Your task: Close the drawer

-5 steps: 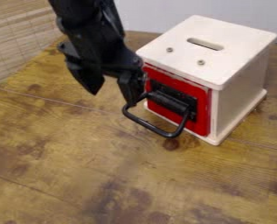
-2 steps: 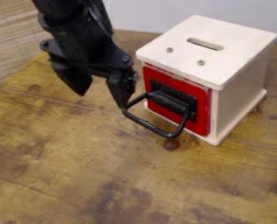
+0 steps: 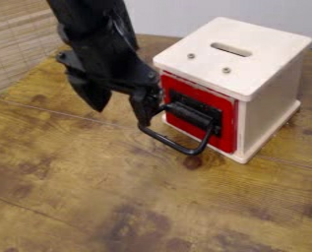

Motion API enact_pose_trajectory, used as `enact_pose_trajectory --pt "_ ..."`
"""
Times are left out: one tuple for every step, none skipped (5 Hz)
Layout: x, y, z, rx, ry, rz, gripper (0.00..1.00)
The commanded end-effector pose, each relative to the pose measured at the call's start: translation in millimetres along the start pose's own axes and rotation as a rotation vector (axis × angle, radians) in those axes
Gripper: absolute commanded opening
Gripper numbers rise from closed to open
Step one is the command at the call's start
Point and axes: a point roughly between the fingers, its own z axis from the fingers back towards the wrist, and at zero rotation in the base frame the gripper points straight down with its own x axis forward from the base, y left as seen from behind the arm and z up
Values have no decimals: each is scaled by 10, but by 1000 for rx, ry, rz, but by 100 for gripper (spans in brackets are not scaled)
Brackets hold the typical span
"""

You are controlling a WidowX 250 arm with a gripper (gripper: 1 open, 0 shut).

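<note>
The drawer [image 3: 202,113] shows its red front with a black panel, set in the cream-white cabinet [image 3: 250,54]. The red front looks about level with the cabinet's front face. Its black loop handle [image 3: 175,137] sticks out low toward the front left. My gripper [image 3: 120,96] hangs just left of the drawer front, open and empty. Its right finger [image 3: 148,98] is close to the black panel and above the handle; I cannot tell whether it touches. Its left finger [image 3: 93,94] is farther out.
The cabinet stands on a worn wooden table [image 3: 105,197]. It has a slot [image 3: 230,47] on top. A woven bamboo mat [image 3: 21,39] covers the far left. A pale wall runs along the back.
The gripper drew left, away from the drawer, then came back right toward the drawer front. The drawer and handle have not visibly moved.
</note>
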Motion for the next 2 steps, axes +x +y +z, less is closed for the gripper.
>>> enact_pose_trajectory --pt "124 -29 110 3 -53 0 100" --pt "127 -13 94 4 -55 13 100"
